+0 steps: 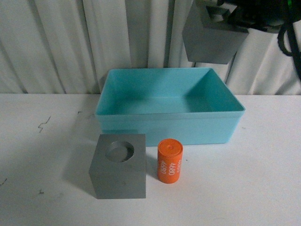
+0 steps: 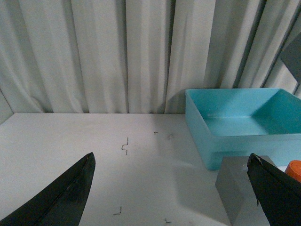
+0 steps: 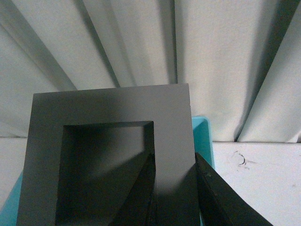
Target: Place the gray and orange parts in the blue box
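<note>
The blue box [image 1: 169,125] stands on the white table, empty. In front of it sit the gray cube with the round recess [image 1: 118,165] and the upright orange cylinder [image 1: 170,160] with white digits. My right gripper [image 3: 174,188] is shut on one wall of the gray cube with the square recess [image 3: 113,155], holding it high above the box's far right corner [image 1: 211,37]. My left gripper [image 2: 171,188] is open and empty, high over the table to the left of the box [image 2: 235,122]; the round-recess cube [image 2: 237,188] lies by one fingertip.
A white pleated curtain [image 1: 94,42] hangs right behind the table. Small dark marks [image 1: 43,124] dot the table to the left. Black cables [image 1: 289,37] hang at the upper right.
</note>
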